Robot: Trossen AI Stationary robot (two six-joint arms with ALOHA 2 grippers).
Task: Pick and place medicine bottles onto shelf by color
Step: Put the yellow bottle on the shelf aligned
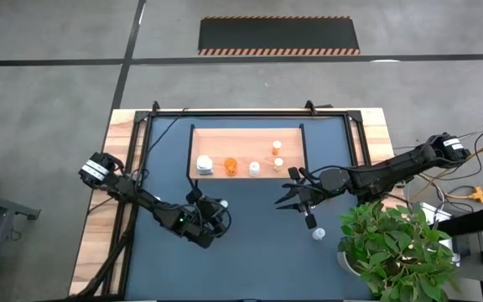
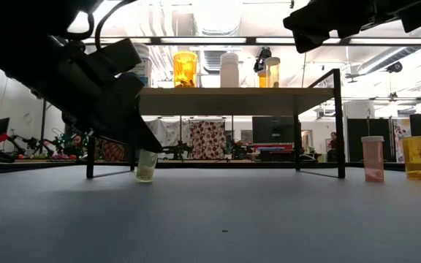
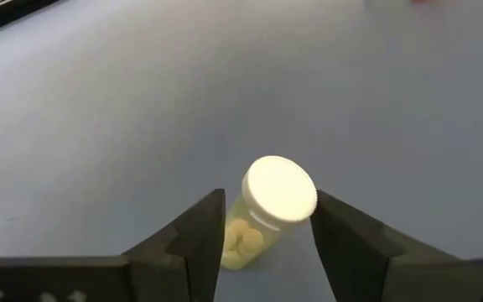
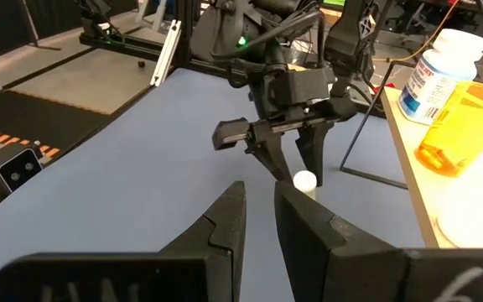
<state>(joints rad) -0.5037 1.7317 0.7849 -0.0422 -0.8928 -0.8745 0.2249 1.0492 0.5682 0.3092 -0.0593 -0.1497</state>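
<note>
Dark blue tabletop [image 1: 250,252] fills the middle of what we see from above, with the shelf [image 1: 246,138] standing toward its far edge and a potted plant [image 1: 397,252] at the near right corner. On the shelf we count several medicine bottles: a white one [image 1: 205,165] at the left, an orange one [image 1: 231,166] beside it, another white one [image 1: 254,168], and two small amber ones [image 1: 277,148] further right.

Our left gripper [image 3: 267,231] is low over the table, in front of the shelf's left end, its fingers spread and straddling a pale yellow bottle with a white cap [image 3: 268,210]. From the left wrist view the fingers [image 3: 195,235] stand just beside the bottle on either side; we cannot tell whether they touch it yet, so we read the gripper as released, not clenched. In the low view the same bottle [image 2: 146,165] stands upright on the table.

Our right gripper [image 1: 296,197] hovers in front of the shelf's right end, fingers nearly closed, with two more bottles [image 1: 315,228] on the table near the plant.

We judge the bottle to be light, stiff plastic with a smooth, slippery wall, so it could tip or squirt out under an uneven squeeze. We would take it on the body just under the cap, squarely and gently
</note>
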